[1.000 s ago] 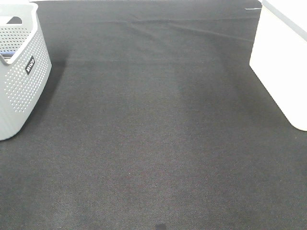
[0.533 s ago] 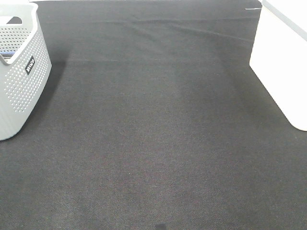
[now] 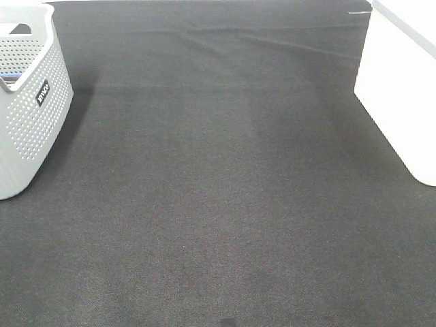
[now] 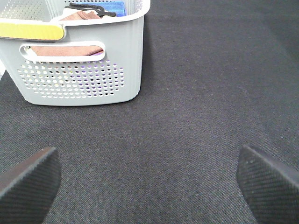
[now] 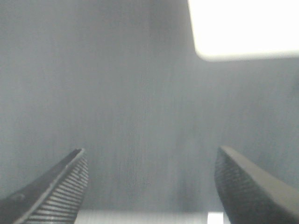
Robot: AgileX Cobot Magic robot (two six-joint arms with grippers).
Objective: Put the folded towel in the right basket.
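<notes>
Honestly, nothing has shifted from up high: the dark surface lies just as bare as it did a second ago, with the grey perforated basket at the left edge and the white right basket at the right edge, both unmoved. No arm reaches into that view, so I'd judge the task has hardly begun.

From the left wrist, the left end effector hangs spread wide over the cloth, pinching nothing. The grey basket sits ahead of it, and folded cloth shows inside: a pinkish towel behind the handle slot and something blue at the far rim. Which is the one wanted, I cannot tell.

From the right wrist, the picture is hazy, yet the right end effector is plainly spread and empty, with the white basket beyond it.
</notes>
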